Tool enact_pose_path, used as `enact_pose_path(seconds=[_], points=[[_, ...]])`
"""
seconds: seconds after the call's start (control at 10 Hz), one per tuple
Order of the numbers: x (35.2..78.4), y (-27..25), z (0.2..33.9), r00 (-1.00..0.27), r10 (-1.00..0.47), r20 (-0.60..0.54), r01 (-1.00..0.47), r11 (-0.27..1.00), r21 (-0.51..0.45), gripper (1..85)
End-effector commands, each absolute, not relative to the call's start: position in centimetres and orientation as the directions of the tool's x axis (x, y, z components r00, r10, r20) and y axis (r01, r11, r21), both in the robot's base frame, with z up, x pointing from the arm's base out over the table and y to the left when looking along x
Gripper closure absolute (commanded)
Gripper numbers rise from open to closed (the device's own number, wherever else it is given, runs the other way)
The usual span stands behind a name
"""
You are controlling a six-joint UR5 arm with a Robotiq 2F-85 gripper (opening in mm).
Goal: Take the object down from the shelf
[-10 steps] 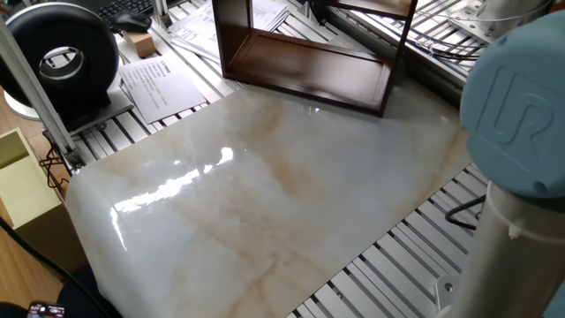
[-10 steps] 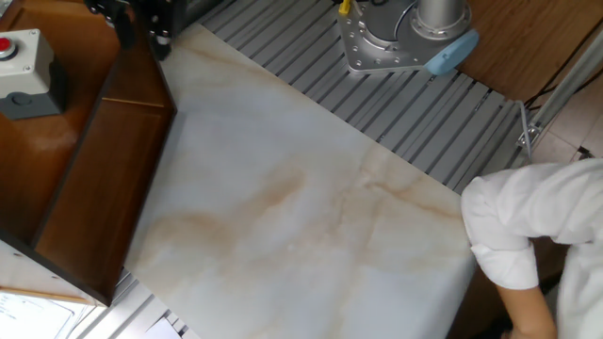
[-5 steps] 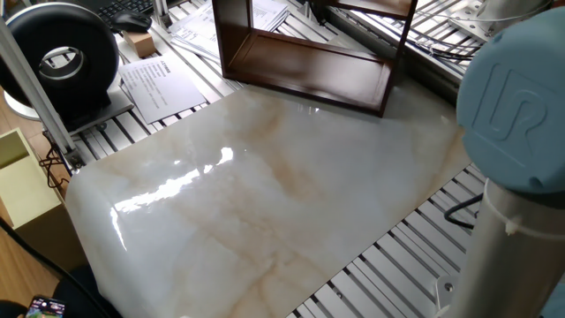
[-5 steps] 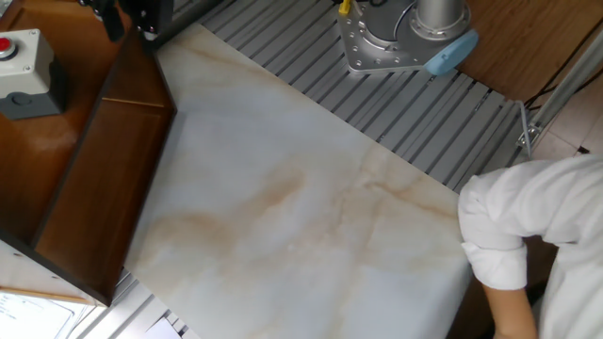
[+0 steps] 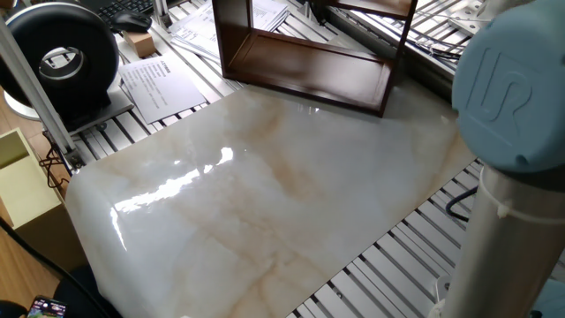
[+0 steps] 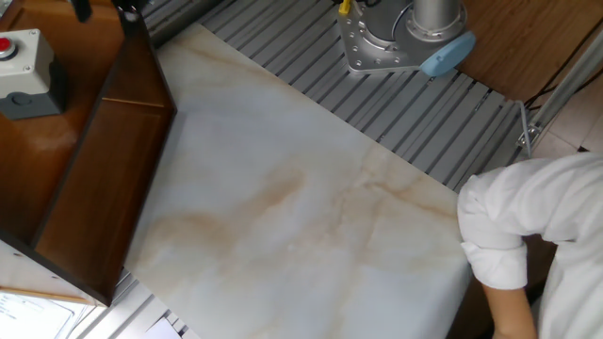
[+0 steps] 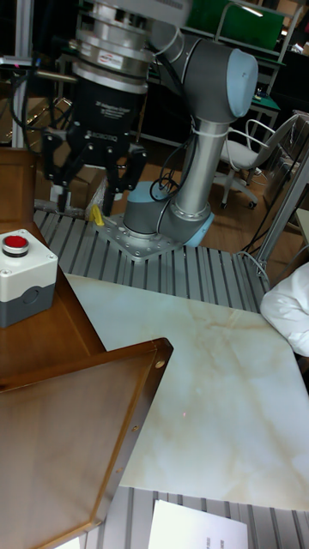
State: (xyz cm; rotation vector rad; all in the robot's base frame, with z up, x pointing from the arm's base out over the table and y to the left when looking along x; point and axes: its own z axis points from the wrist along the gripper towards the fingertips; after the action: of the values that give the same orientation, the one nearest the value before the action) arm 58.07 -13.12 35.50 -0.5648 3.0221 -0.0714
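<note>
Shelf (image 5: 305,79) boards are thin and dark reddish-brown, forming an open box frame with see-through sides; it stands at the edge of a pale marbled slab (image 7: 215,386), and its glossy top (image 7: 77,429) lies below the fingers and nearer the tall camera. On that top, beneath the fingers and apart from them, sits a blocky button box (image 7: 24,279) with a white upper part, a grey lower part and a red button. It is the only thing seen on the shelf, and whether it is the object cannot be told. The gripper (image 7: 88,184) hangs above the shelf's far end, its black fingers (image 7: 56,167) spread wide with nothing clamped between them. Behind the fingers the arm's base (image 7: 159,232) is bolted to the ribbed table.
</note>
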Motion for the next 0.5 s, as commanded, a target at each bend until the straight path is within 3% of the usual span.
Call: enact_pose_path(seconds=[0.0,0.4], points=[[57.7,-14.53,35.3,-0.917,-0.393,-0.065,-0.39,0.919,-0.053,21.3],[57.78,-15.44,35.34,-0.915,-0.399,-0.054,-0.394,0.915,-0.086,25.0]])
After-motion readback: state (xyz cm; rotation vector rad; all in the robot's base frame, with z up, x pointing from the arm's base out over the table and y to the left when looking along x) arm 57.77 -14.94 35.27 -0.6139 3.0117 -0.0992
